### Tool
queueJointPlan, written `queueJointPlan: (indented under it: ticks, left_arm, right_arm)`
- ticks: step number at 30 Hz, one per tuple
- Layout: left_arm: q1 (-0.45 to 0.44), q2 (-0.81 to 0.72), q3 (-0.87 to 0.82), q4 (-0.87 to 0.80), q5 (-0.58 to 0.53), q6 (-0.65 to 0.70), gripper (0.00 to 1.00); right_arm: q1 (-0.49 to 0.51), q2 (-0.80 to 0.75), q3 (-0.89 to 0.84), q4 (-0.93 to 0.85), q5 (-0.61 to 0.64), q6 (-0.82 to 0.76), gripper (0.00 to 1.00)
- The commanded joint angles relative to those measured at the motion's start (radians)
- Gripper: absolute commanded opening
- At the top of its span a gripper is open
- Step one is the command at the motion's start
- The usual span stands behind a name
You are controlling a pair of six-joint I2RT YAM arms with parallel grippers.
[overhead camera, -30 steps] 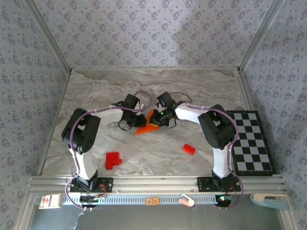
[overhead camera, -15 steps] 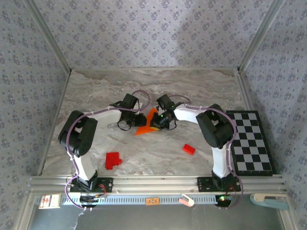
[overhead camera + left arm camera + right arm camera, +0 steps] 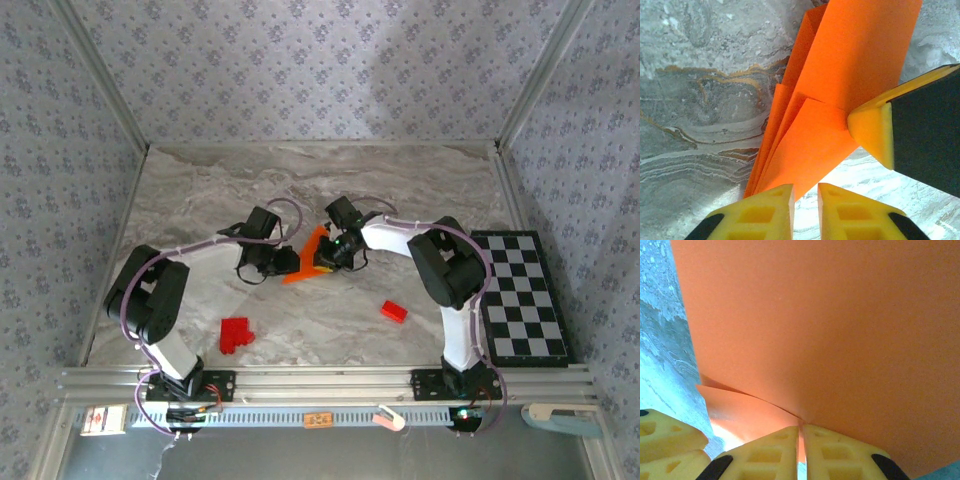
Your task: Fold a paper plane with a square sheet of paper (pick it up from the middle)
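The right fingers (image 3: 775, 445) are pinching shut on an edge of the folded orange sheet of paper (image 3: 850, 65), which is standing up from the desk (image 3: 695, 125) between both sets of fingers. The left fingers (image 3: 765, 207) are sitting almost together, the sheet's corner at their tips; whether they are gripping it, I cannot tell.

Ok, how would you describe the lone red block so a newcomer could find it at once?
Start at the black-and-white chequered board on the right side of the marble table. Left of it, beyond the right arm, a small red block lies alone on the marble. Unlike the larger red block cluster near the left arm, it is one single brick, apart from the orange paper.
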Motion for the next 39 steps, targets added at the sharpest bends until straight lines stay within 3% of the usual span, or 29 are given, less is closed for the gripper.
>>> queueJointPlan:
  ticks: [1, 8, 14, 16, 20, 23, 28, 39]
  left_arm:
    - [0.003, 0.024, 0.01, 0.033, -0.004, -0.038, 0.17]
    - [0.003, 0.08, 0.034, 0.109, 0.0, -0.106, 0.13]
    - [0.004, 0.109, 0.039, 0.071, -0.046, -0.148, 0.1]
    - [0.004, 0.115, 0.036, 0.047, -0.062, -0.182, 0.1]
    - [0.004, 0.135, 0.015, 0.042, -0.054, -0.277, 0.1]
    - [0.003, 0.145, 0.007, 0.045, -0.043, -0.316, 0.1]
    - [0.002, 0.136, 0.003, 0.025, -0.036, -0.34, 0.1]
    - [0.003, 0.133, -0.023, 0.045, 0.021, -0.418, 0.09]
  right_arm:
    - [0.004, 0.026, 0.019, -0.068, 0.028, -0.036, 0.14]
    - [0.005, 0.022, 0.034, -0.066, 0.013, -0.055, 0.15]
    - [0.002, -0.014, 0.028, -0.051, 0.014, -0.049, 0.18]
    - [-0.003, -0.054, 0.003, -0.021, 0.033, -0.023, 0.22]
    - [-0.028, -0.163, -0.117, 0.072, 0.087, 0.092, 0.39]
    - [-0.044, -0.213, -0.207, 0.145, 0.112, 0.207, 0.45]
    - [-0.038, -0.246, -0.278, 0.219, 0.108, 0.341, 0.45]
    - [-0.013, -0.181, -0.254, 0.227, 0.128, 0.425, 0.39]
